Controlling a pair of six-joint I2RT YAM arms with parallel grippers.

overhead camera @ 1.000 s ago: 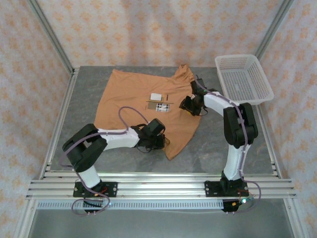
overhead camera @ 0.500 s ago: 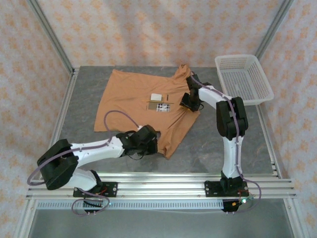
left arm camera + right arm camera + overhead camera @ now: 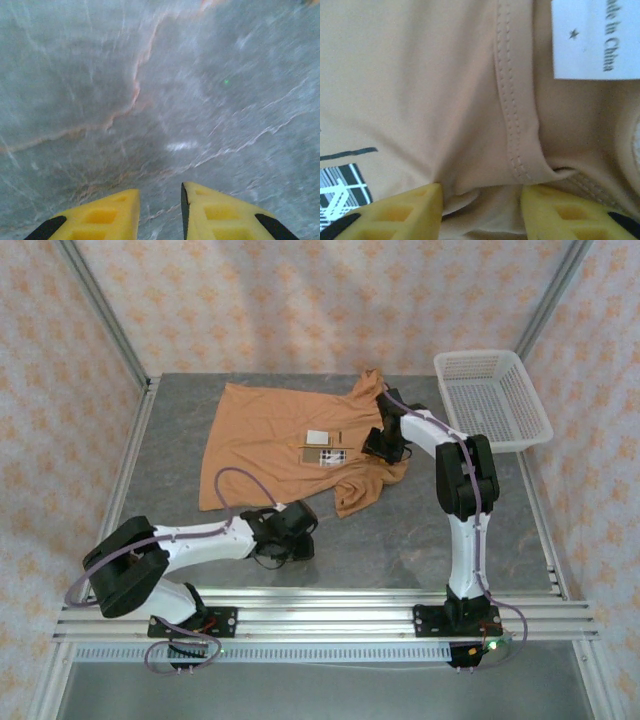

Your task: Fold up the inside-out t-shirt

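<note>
The inside-out t-shirt (image 3: 270,440) is soft orange-brown cloth, spread mostly flat across the upper middle of the top view. Its lower right corner is rumpled into loose folds, and small white labels and a checked patch (image 3: 329,457) sit near its centre. It lies on a grey, marble-veined table (image 3: 430,530) with a smooth, faintly glossy face. A white plastic mesh basket (image 3: 495,400), rectangular with flared walls, stands at the upper right, apart from the shirt. The left arm stretches low and long from the lower left. The left gripper (image 3: 287,537) hovers over bare stone just below the shirt's lower edge. In its wrist view the blocky yellow fingers (image 3: 105,215) show a narrow gap, slightly parted and with nothing between them. The right arm rises from the lower right, bends at the elbow and reaches back down to the shirt's right side. The right gripper (image 3: 480,192) has its tips set on the cloth about half apart. They straddle a double-stitched seam (image 3: 512,100) that puckers between them, with no fold visibly clamped. A white printed label (image 3: 595,40) lies at the upper right of that view.
</note>
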